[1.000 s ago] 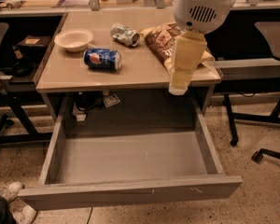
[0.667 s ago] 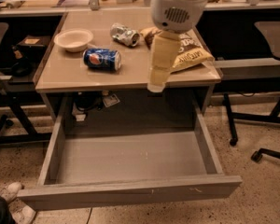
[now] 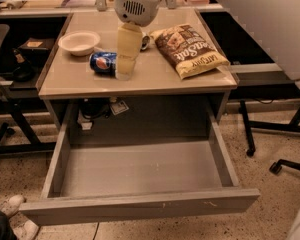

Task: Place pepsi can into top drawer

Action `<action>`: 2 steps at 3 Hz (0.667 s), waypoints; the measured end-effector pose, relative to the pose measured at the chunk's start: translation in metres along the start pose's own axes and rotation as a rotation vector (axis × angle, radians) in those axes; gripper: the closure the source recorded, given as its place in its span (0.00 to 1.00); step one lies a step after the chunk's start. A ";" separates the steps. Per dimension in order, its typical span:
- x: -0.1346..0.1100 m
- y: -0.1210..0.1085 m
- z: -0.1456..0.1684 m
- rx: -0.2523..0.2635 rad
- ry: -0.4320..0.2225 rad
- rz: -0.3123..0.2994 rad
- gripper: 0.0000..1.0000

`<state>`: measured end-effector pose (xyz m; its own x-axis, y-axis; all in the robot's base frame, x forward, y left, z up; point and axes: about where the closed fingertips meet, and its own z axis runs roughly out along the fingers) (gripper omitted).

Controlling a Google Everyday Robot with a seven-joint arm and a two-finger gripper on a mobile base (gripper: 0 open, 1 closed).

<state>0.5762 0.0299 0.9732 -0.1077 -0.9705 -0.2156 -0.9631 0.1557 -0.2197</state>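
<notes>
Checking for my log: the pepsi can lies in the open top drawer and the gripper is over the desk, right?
No: the camera view shows the pepsi can lying on the desk below the gripper, not in the open top drawer.

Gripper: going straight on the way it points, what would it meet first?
Likely the pepsi can, lying under the gripper; depth is unclear, so possibly the desk top beside it.

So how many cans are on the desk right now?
2. The pepsi can lies on its side between the bowl and the gripper, which is still well above the desk. A silver can peeks out behind the gripper, next to the chip bag, mostly hidden.
</notes>
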 end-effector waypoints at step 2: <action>-0.030 -0.016 0.025 -0.045 -0.036 0.020 0.00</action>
<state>0.6011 0.0608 0.9590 -0.1185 -0.9600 -0.2536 -0.9711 0.1654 -0.1721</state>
